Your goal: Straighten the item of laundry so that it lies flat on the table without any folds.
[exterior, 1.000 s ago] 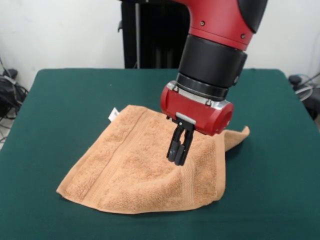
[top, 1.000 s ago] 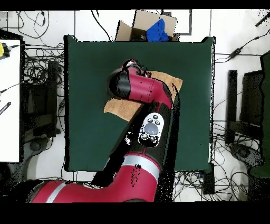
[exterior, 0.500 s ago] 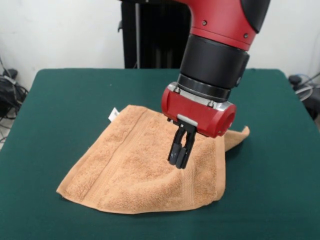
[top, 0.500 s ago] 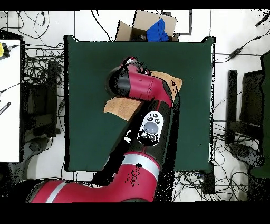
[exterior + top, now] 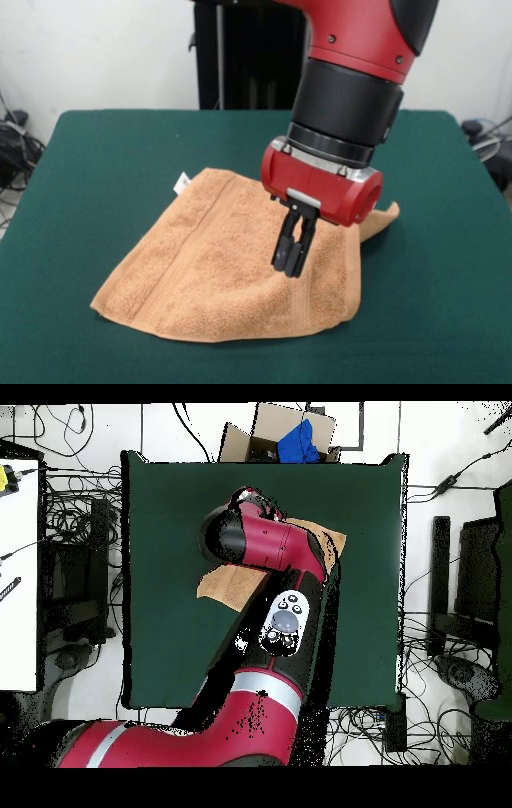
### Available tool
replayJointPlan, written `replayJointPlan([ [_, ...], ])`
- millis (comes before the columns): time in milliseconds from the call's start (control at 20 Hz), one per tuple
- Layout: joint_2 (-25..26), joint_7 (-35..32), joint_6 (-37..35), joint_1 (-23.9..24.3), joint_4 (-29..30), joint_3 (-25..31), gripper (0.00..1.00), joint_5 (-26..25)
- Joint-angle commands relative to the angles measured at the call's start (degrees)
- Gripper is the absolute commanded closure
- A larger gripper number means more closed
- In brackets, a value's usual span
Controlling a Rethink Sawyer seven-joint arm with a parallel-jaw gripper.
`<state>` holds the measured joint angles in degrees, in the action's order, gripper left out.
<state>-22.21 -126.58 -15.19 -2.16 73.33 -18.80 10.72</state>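
So the towel [image 5: 228, 268] is lying around the middle of the green table [image 5: 104, 152], still folded over on itself, with one corner poking out behind the arm on the picture's right and a little white tag [image 5: 182, 183] sticking out at the far left edge. The gripper [image 5: 290, 264] is hanging well above the towel's right part, fingers [image 5: 282, 250] pressed together with nothing pinched between them. Overhead, the red arm [image 5: 270, 554] is covering most of the cloth, and a cardboard box [image 5: 285, 436] is sitting beyond the table's far edge
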Motion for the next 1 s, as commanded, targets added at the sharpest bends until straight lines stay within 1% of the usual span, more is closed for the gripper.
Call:
replayJointPlan([
  [50,2.96,-8.06,0.14,-1.29,0.51,1.60,1.00,0.15],
  [150,2.60,-7.21,0.24,-0.49,0.95,2.62,1.00,-0.25],
  [300,2.88,-8.39,-0.88,-1.80,0.62,1.01,1.00,0.27],
  [550,3.42,-8.58,-0.75,-2.00,0.10,1.21,1.00,0.59],
  [700,4.02,-7.85,0.48,-1.29,-0.34,2.09,1.00,0.30],
  [1000,3.13,-7.64,1.11,-0.97,0.76,2.70,1.00,0.03],
])
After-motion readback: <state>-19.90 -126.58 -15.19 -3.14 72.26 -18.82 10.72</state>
